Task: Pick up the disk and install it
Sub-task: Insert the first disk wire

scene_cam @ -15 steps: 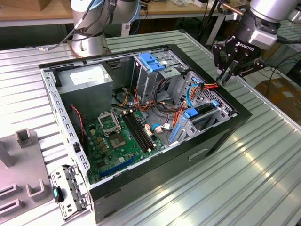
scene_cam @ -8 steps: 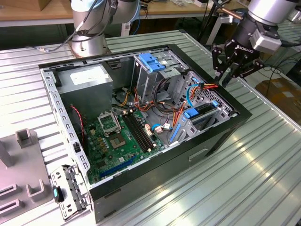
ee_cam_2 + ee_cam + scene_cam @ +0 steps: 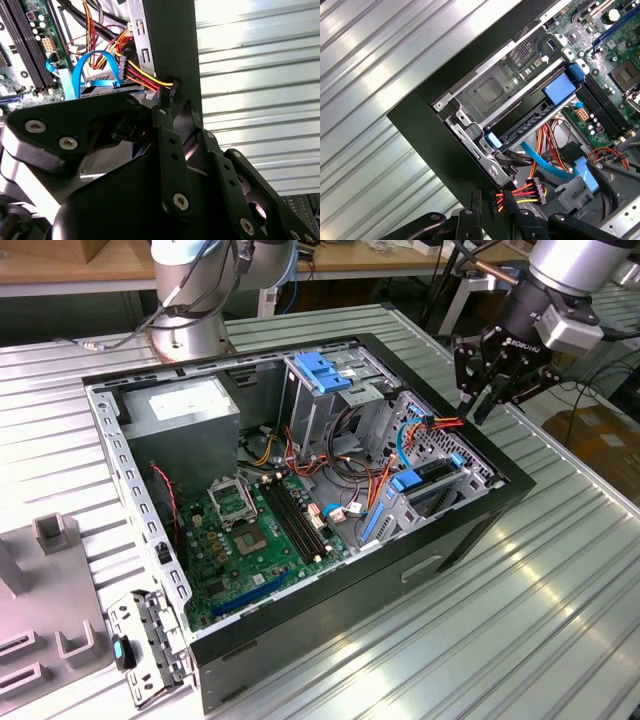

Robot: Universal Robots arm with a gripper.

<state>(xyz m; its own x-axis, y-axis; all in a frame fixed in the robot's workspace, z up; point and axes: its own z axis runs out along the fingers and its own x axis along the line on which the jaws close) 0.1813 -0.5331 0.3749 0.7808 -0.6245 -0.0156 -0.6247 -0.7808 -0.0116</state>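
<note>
The disk [image 3: 432, 476] lies flat in the low drive bay at the computer case's side toward the exterior view's right, a dark slab between blue plastic rails. In the first wrist view the disk [image 3: 527, 122] sits under a silver bay plate, its label hidden. My gripper [image 3: 488, 408] hovers above the black case wall just beyond that bay, fingers drawn close together with nothing held. In both wrist views the gripper [image 3: 176, 107] [image 3: 491, 195] points at a black power plug with red and yellow wires on the case edge.
The open case [image 3: 500, 480] rests on a ribbed metal table [image 3: 500, 630]. Inside are a grey power-supply box [image 3: 190, 405], a tall cage with a blue handle [image 3: 322, 370], the motherboard [image 3: 265, 530] and loose cables [image 3: 365, 480]. A grey fixture [image 3: 50, 590] stands at the exterior view's left.
</note>
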